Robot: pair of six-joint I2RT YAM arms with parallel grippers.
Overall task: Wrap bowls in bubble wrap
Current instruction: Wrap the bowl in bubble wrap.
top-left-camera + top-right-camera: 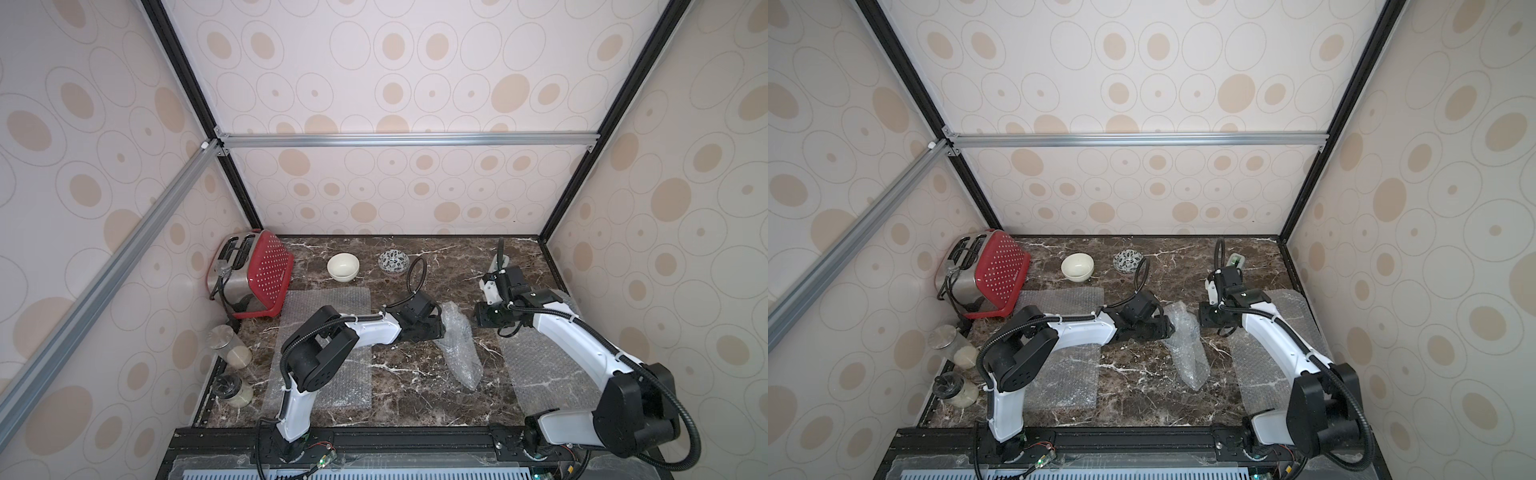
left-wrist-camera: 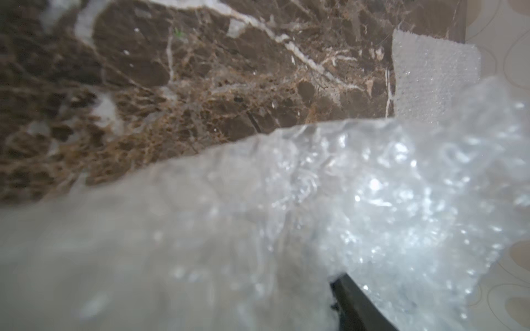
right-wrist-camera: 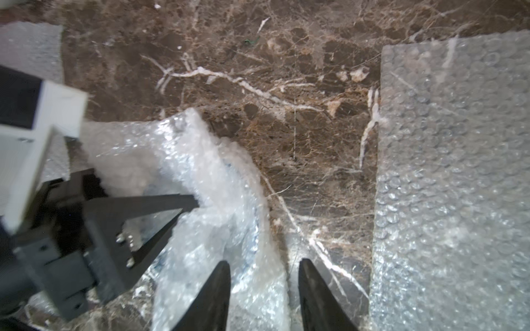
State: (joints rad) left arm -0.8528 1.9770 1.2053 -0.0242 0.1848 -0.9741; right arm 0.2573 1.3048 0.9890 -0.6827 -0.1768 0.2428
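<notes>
Right fingers (image 3: 218, 295) stand parted, gripping nothing, over the edge of the crumpled bubble wrap (image 3: 206, 177) on the counter (image 3: 286, 86), left fingers (image 3: 149, 200) push into it, grip indeterminable, flat sheet (image 3: 453, 172) alongside, cream bowl (image 1: 343, 267) and patterned bowl (image 1: 393, 261) well beyond, bare.

Two bowls (image 1: 343, 267), three bubble wrap sheets (image 1: 328, 305), two jars (image 1: 229, 348), one toaster (image 1: 232, 266), one basket (image 1: 271, 274).

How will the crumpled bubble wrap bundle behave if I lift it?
Probably floppy: the bubble wrap bundle lies creased and loosely folded, so it may unfurl. Bluish tints inside suggest a bowl, possibly making it heavier and fragile.
</notes>
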